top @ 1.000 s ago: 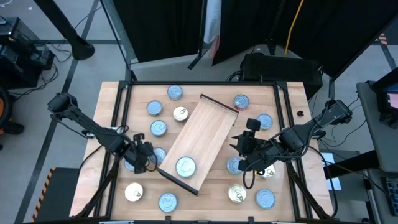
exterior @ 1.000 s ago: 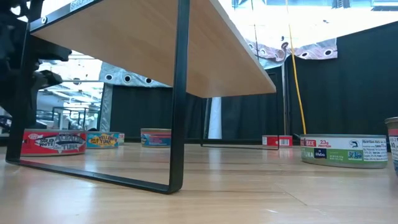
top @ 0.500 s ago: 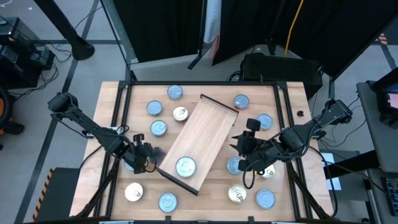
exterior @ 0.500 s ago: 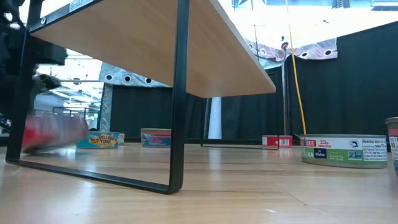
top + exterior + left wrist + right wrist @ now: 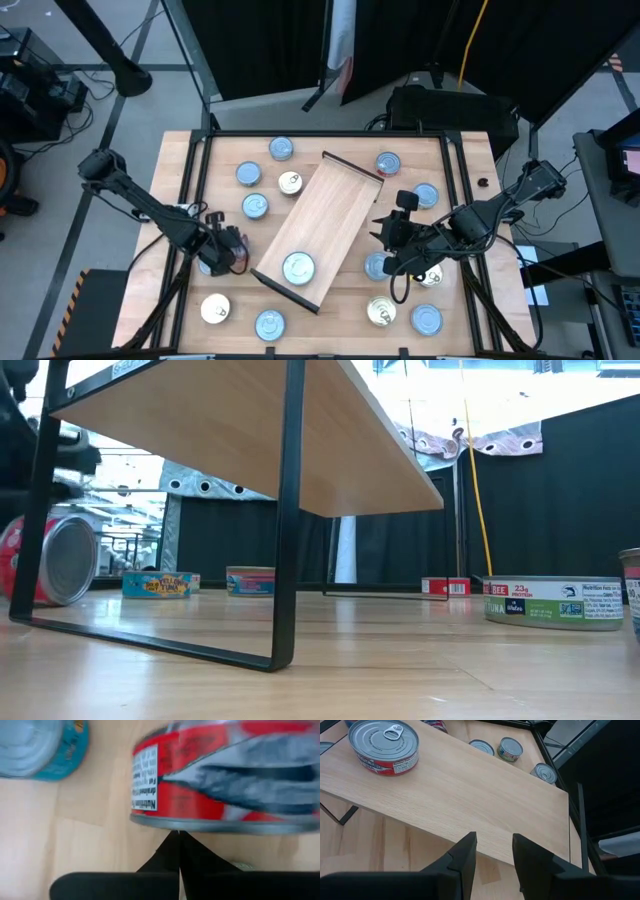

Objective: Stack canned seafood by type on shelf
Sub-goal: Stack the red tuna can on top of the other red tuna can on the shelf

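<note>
Red-labelled tin point(image 5: 50, 560) stands tipped on its edge on the tabletop point(image 5: 340, 320) beside the shelf's point(image 5: 325, 225) near end, against the left gripper point(image 5: 232, 250), whose fingers point(image 5: 170, 855) are clenched together, grasping nothing. Another tin point(image 5: 383, 747) sits on the shelf. Right gripper point(image 5: 492, 855) hovers beside the shelf, fingers partly apart, empty.

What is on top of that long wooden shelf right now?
One red-labelled tin with a silver pull-tab top sits near one end of the shelf. The rest of the board shows bare. Whatever lies on the tabletop beneath the shelf is hidden from above.
</note>
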Available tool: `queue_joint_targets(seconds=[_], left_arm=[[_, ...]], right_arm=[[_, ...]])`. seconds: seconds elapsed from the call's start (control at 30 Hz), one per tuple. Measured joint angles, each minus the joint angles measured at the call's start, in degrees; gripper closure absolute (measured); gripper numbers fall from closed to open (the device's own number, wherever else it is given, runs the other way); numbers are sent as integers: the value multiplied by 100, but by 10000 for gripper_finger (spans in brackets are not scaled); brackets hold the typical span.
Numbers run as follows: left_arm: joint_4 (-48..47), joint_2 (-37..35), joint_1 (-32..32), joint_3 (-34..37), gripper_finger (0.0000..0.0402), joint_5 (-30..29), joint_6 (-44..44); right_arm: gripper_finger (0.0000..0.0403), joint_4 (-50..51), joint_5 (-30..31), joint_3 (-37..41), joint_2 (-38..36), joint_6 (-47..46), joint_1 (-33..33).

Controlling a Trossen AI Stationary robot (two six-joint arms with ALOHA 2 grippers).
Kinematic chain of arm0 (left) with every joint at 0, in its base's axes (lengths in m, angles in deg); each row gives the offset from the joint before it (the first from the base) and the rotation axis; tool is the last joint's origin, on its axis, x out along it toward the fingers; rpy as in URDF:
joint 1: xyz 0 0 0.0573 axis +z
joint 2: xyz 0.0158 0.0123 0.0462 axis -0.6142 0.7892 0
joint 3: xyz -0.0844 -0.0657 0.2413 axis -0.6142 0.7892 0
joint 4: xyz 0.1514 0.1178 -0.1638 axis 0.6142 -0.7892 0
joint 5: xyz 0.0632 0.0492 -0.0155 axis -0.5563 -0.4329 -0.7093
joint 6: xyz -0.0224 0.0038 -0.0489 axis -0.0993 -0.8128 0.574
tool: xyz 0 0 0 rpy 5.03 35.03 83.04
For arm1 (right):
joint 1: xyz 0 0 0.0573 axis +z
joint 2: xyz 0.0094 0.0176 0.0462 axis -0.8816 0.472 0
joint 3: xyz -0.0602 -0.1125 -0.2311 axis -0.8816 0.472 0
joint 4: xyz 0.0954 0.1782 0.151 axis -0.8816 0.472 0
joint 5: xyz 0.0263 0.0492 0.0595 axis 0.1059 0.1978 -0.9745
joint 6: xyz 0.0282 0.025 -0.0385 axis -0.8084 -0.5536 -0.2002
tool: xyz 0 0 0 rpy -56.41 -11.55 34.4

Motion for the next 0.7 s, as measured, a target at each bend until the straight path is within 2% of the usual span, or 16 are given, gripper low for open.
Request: queue_joint_targets(seconds=[0.2, 0.3, 0.43, 0.6, 0.7], left_arm=[[-1687, -6, 1, -1194, 400, 160, -127], [-2255, -9, 5, -1733, 377, 7, -354], [-2435, 0, 12, -2072, 309, -107, -1278], [-1859, 128, 12, -2025, 198, -114, -2871], [-1838, 374, 8, -2021, 139, 234, -3576]], right_arm=[[285, 4, 0, 0, 0, 11, -1], [285, -18, 2, 20, 0, 47, -1], [285, -49, -9, 190, 2, 61, -1], [285, -68, -23, 307, 4, -30, -1], [285, -159, -59, 308, 4, -107, 0]])
